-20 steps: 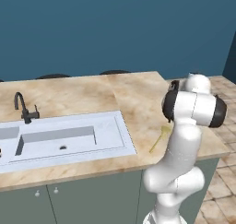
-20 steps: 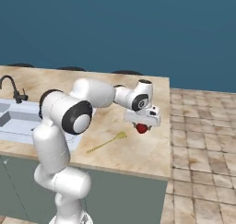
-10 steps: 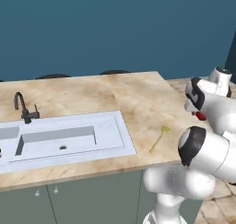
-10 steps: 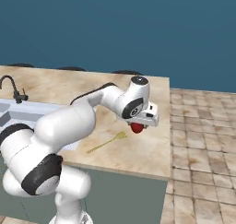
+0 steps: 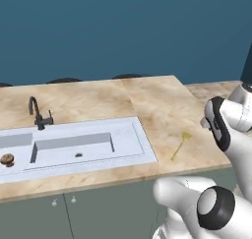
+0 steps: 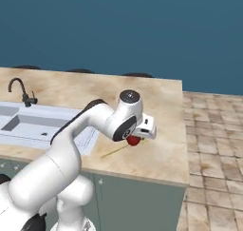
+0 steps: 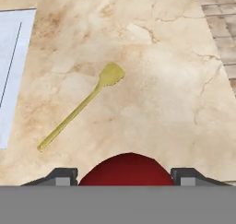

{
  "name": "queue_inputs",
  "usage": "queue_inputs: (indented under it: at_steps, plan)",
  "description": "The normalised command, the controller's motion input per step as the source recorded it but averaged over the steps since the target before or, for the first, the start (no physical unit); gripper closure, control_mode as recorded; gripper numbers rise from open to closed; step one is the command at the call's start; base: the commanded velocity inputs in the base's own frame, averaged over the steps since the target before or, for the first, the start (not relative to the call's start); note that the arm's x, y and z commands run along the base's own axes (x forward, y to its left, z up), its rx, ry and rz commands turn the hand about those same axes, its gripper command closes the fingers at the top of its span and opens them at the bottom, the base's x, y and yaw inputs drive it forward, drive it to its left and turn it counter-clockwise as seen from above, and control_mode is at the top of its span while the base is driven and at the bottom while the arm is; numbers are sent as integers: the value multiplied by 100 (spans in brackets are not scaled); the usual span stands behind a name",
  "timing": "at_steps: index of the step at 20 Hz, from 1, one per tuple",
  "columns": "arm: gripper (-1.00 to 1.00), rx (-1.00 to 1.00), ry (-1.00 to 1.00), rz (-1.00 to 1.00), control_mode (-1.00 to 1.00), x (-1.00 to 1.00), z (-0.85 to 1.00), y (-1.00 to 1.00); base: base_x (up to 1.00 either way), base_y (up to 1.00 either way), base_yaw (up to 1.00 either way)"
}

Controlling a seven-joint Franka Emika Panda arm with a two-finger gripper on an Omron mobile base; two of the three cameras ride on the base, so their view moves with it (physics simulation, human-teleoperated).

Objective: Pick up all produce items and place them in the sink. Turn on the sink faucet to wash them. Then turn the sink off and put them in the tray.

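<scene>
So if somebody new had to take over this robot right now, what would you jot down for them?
Gripper: shut on the red tomato, held above the counter near the yellow spatula.
Brown mottled produce item: already in the left basin of the sink.
Faucet: no water visible.
Left: put the tomato in the sink, wash both, turn the water off, move them to the tray.

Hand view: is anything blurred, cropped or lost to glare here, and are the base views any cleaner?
Hand view: flat, even light, no glare; the red produce item is cropped at the bottom; the yellow spatula is sharp. Left base view: sharp; the sink rim is evenly lit. Right base view: the gripper is small, its jaws hard to read.
</scene>
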Motion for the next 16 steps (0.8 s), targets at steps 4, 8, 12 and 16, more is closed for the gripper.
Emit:
queue_inputs:
  at_steps: [4,8,12,16]
  plan:
    - [100,0,0,0,100,0,0,0,-40,100,7]
    - [100,0,0,0,100,0,0,0,-40,100,6]
    - [100,0,0,0,100,0,0,0,-17,100,4]
    - [100,0,0,0,100,0,0,0,0,100,5]
